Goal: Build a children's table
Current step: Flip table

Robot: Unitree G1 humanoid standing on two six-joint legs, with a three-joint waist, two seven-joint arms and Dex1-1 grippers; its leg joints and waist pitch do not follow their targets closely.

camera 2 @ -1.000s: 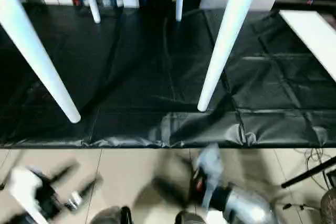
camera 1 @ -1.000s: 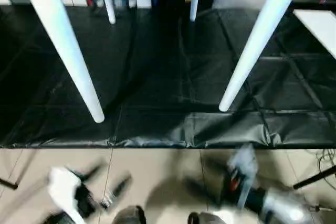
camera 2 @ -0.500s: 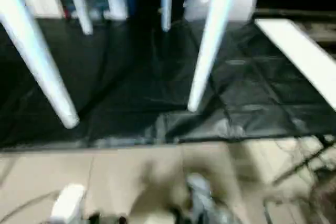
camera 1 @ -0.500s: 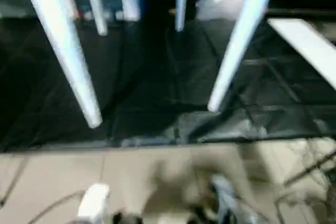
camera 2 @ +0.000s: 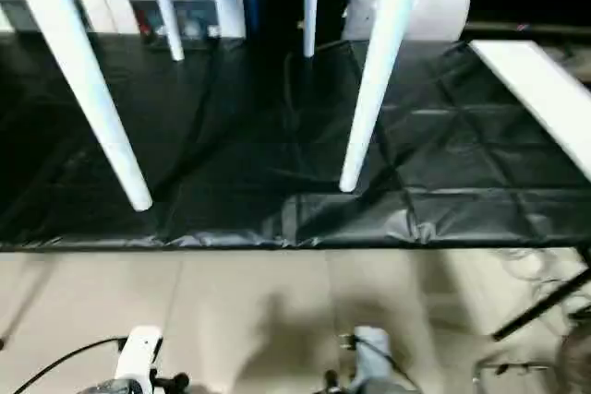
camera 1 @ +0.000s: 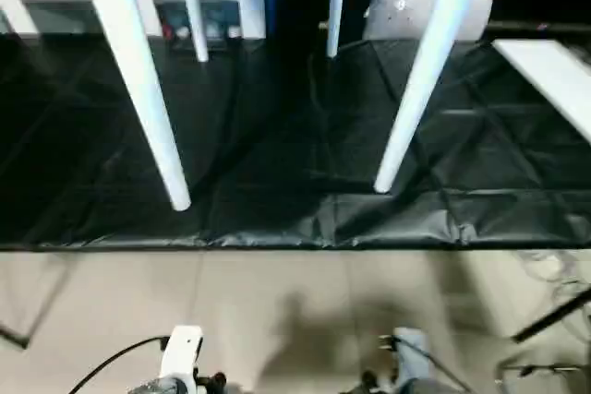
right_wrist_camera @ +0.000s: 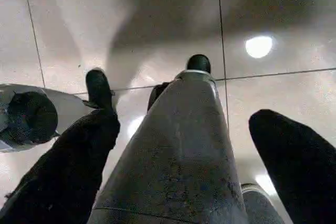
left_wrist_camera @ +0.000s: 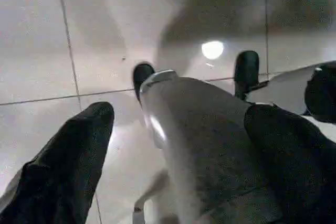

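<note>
With the children's table [camera 1: 138, 80] standing on all four legs on the black mat [camera 1: 277, 154] ahead, both the left tool [left_wrist_camera: 178, 145] and right tool [right_wrist_camera: 178, 150] hang wide and empty over the tiled floor [camera 1: 277, 311], so the sound finish is keeping them clear.

No legible text, label, brand, number or sign is showing on any surface in these views at present.

the table legs [camera 1: 138, 71] look like smooth white plastic with a soft sheen. under them lies a black mat [camera 1: 277, 136], creased and faintly glossy like vinyl, and the pale floor tiles [left_wrist_camera: 31, 35] are polished enough to mirror lamps.
</note>
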